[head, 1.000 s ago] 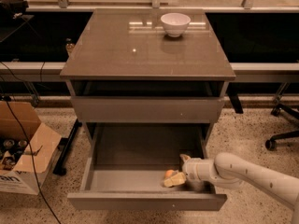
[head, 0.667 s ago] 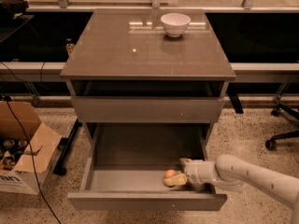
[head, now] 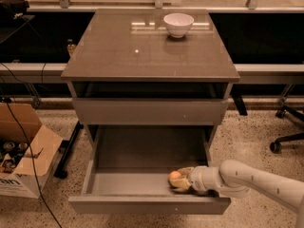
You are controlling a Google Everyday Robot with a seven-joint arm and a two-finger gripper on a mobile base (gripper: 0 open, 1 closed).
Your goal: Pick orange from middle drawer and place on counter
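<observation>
Down in the front right corner of the middle drawer [head: 142, 151], which stands pulled out: the orange [head: 175, 175] rests on the matte grey drawer bottom, just behind the front wall. The claw [head: 182, 181] sits low inside the drawer, right up against the orange's right side. It is partly open and closing on the fruit. The white arm [head: 256, 183] enters from the lower right, crossing over the drawer's right wall. The drawer front above [head: 149, 110] is shut. The desk [head: 142, 51] is glossy, with light glints on it. A white bowl [head: 178, 24] stands near its far edge, right of centre. The orange is well apart from the desk, far below it. An open cardboard box [head: 26, 151] sits on the speckled floor [head: 251, 137], left of the cabinet.
</observation>
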